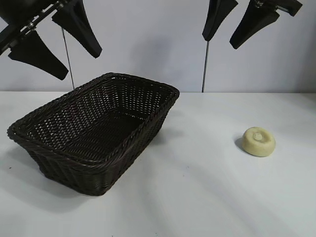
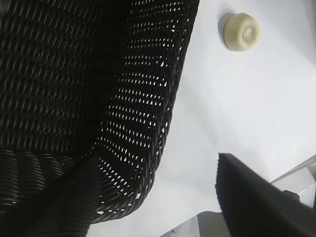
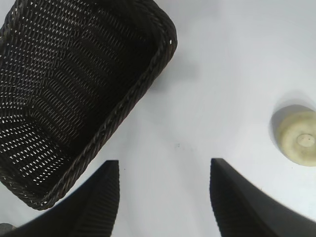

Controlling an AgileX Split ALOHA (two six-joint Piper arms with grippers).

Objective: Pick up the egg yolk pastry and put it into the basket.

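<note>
The egg yolk pastry (image 1: 258, 141) is a small round pale-yellow puck lying on the white table at the right. It also shows in the left wrist view (image 2: 241, 31) and the right wrist view (image 3: 299, 137). The dark woven basket (image 1: 74, 153) stands at the left and is empty; its wall shows in the left wrist view (image 2: 148, 98) and its braided rim in the right wrist view (image 3: 118, 113). My left gripper (image 1: 58, 45) hangs open high above the basket's near end. My right gripper (image 1: 236, 30) hangs open high above the table, in front and to the left of the pastry. Both are empty.
The white table (image 1: 197, 187) runs out around the basket and pastry. A pale wall with two thin upright rods (image 1: 205, 66) stands behind. A table edge shows in the left wrist view (image 2: 197, 224).
</note>
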